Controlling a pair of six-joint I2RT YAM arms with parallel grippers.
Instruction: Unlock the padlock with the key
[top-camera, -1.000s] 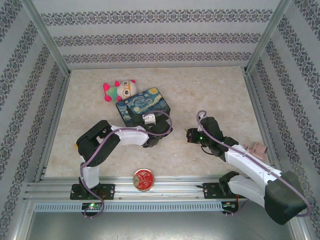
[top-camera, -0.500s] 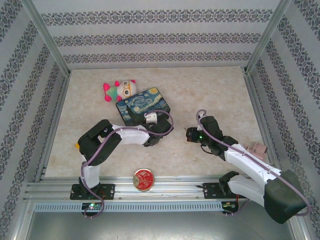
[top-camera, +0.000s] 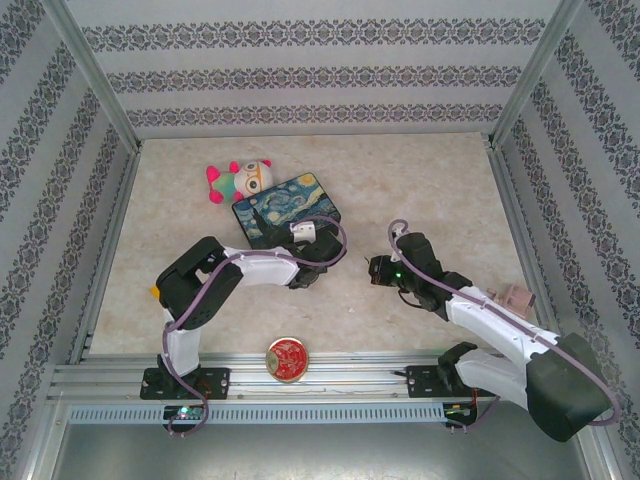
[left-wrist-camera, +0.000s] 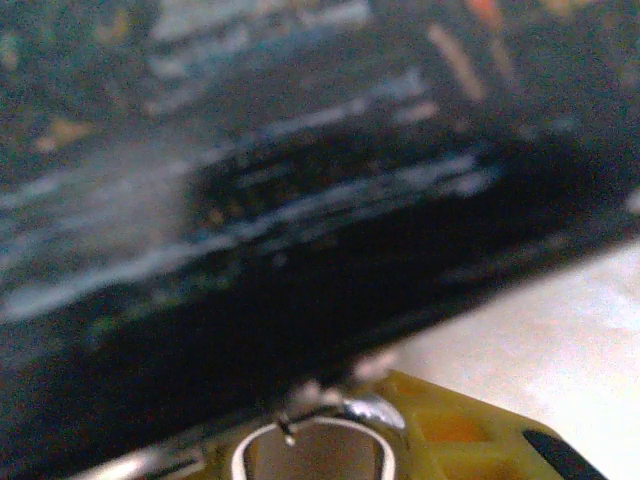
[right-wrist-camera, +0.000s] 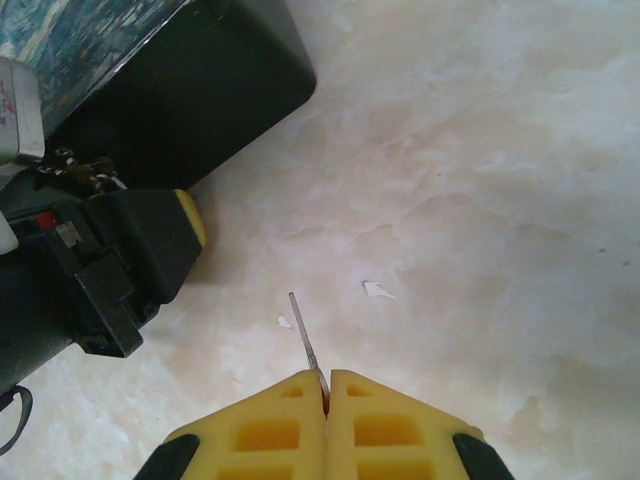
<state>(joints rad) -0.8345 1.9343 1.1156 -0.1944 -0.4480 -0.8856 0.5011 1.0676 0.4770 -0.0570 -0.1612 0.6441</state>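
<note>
Padlock (left-wrist-camera: 365, 410) shows as a silvery loop, apparently its shackle, hard against the painted case's (top-camera: 285, 208) near edge at the left gripper (top-camera: 305, 280), whose grip I cannot tell. Right of the case, the right gripper (right-wrist-camera: 327, 385) pinches the key (right-wrist-camera: 305, 335).

On my left wrist feed, a dark, blurred box side (left-wrist-camera: 300, 200) with pale streaks fills the upper frame. Pale marbled table (left-wrist-camera: 570, 340) shows lower right. At the bottom edge, a thin silvery loop (left-wrist-camera: 365, 412) sits beside my yellow fingertip (left-wrist-camera: 455, 432).
</note>
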